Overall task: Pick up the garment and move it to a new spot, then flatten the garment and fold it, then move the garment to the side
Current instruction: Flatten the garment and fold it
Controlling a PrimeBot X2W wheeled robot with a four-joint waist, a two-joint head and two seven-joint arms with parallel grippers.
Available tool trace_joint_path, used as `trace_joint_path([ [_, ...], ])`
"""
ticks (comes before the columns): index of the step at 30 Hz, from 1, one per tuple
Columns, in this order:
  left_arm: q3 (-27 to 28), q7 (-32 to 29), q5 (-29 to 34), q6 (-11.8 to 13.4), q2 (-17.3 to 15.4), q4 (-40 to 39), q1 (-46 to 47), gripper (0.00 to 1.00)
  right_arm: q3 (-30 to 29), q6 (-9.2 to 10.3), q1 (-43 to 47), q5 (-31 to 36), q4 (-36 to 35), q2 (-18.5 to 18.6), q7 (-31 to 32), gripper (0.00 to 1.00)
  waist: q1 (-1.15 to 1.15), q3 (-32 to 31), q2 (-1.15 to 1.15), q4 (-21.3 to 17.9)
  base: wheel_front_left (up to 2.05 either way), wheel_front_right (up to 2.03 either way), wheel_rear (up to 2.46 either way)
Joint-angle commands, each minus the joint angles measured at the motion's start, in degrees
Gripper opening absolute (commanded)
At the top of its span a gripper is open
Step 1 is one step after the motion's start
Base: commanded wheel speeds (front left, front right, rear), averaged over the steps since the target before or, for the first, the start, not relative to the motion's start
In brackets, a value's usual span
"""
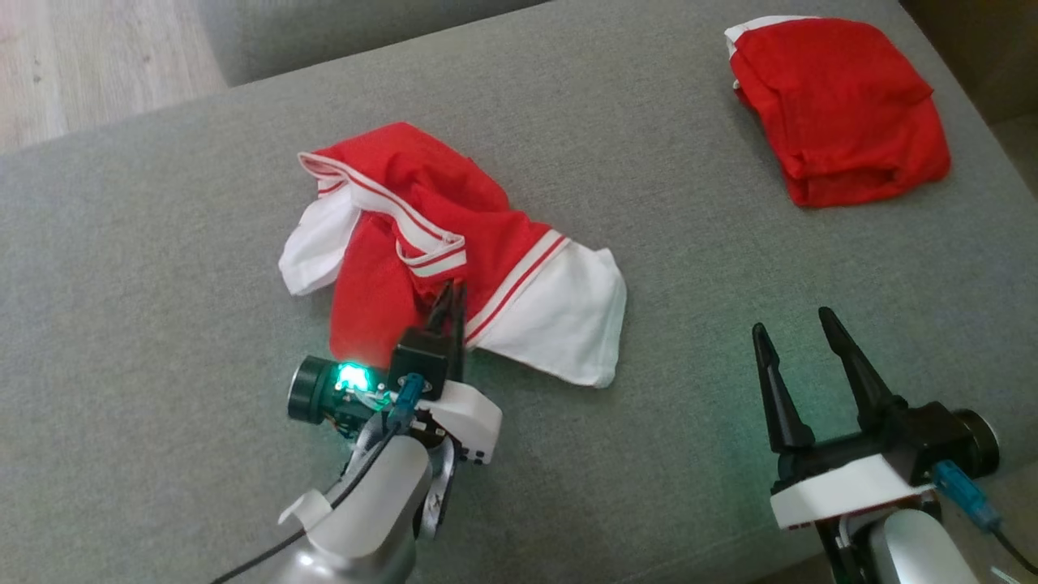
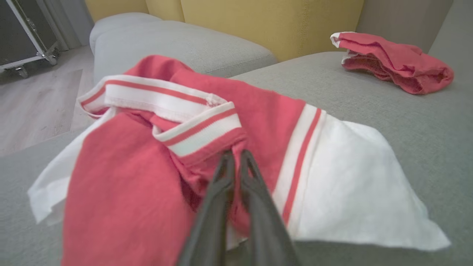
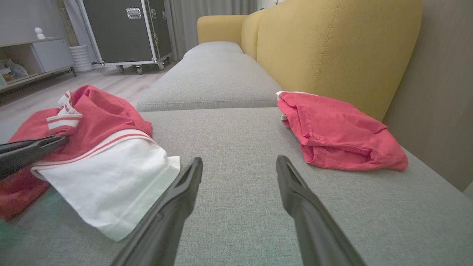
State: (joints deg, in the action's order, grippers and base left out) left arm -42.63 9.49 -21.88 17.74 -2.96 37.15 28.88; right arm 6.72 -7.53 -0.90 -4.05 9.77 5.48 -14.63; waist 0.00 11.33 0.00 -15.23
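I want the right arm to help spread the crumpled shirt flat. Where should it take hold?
Grip the white panel of the crumpled shirt at its free outer edge, coming in low from the robot's right. That flap lies flat and uncovered, facing the open right gripper; the left gripper is shut on the fabric under the collar.

Garments: two. One crumpled garment (image 1: 454,243), red and white; one folded garment (image 1: 843,113), red. Claws: two, left claw (image 1: 451,289) and right claw (image 1: 792,320). Grey cushions: two, near cushion (image 3: 236,147) and far cushion (image 3: 214,81). Wheeled case (image 3: 122,31): one.
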Motion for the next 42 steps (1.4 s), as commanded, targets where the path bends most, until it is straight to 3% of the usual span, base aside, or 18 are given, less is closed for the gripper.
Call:
trace_joint_path([
  [1, 1.8, 0.8, -0.3, 0.6, 0.1, -0.5, 2.5, 0.0, 1.2, 0.04, -1.4, -0.4, -1.5, 0.2, -0.4, 1.0, 0.0, -0.4, 0.0, -0.2, 0.0, 0.0, 0.0],
  [5, 2.1, 1.8, -1.0, -0.3, 0.0, 0.9, 3.1, 0.0, 1.4, 0.04, -1.2, -0.4, -1.4, -0.1, -0.4, 1.0, 0.0, -1.5, 0.0, -0.8, 0.0, 0.0, 0.0],
  [13, 0.9, 4.6, -0.6, -8.0, -0.2, -3.6, 10.5, 0.0, 1.9, 0.04, -0.8, -0.3, -0.8, -0.7, -0.4, 1.0, 0.0, -4.0, 0.0, -2.4, 0.0, 0.0, 0.0],
  [14, 0.9, 4.6, -0.6, -8.0, -0.2, -3.6, 10.5, 0.0, 1.9, 0.04, -0.8, -0.3, -0.8, -0.7, -0.4, 1.0, 0.0, -4.0, 0.0, -2.4, 0.0, 0.0, 0.0],
  [21, 2.2, 2.9, 0.9, -13.8, -1.6, -5.3, 28.8, 0.0, 2.2, 0.04, 0.0, -0.3, -0.4, -1.1, -0.4, 1.0, 0.0, -6.6, 0.0, -3.2, 0.0, 0.0, 0.0],
  [25, 5.8, 2.8, 0.7, -14.7, -2.8, -3.9, 40.0, 0.0, 2.5, 0.04, 0.9, -0.2, 0.0, -1.2, -0.4, 1.0, 0.0, -8.9, 0.0, -3.2, 0.0, 0.0, 0.0],
  [30, 10.5, 3.3, -0.5, -13.2, -4.9, -1.0, 48.2, 0.0, 2.4, 0.04, 2.6, 0.0, 0.0, -1.0, -0.4, 1.0, 0.0, -11.6, 0.0, -1.5, 0.0, 0.0, 0.0],
  [35, 13.3, 1.9, -3.0, -11.4, -8.4, 0.5, 43.2, 0.0, 1.1, 0.04, 3.9, 0.1, -0.5, -1.1, -0.4, 1.0, 0.0, -12.9, 0.0, 2.1, 0.0, 0.0, 0.0],
  [42, 15.9, 1.7, -10.0, -10.2, -12.5, -0.9, 16.5, 0.0, -0.3, 0.04, 5.2, 0.5, -1.3, -1.2, -0.4, 1.0, 0.0, -12.5, 0.0, 6.8, 0.0, 0.0, 0.0],
])
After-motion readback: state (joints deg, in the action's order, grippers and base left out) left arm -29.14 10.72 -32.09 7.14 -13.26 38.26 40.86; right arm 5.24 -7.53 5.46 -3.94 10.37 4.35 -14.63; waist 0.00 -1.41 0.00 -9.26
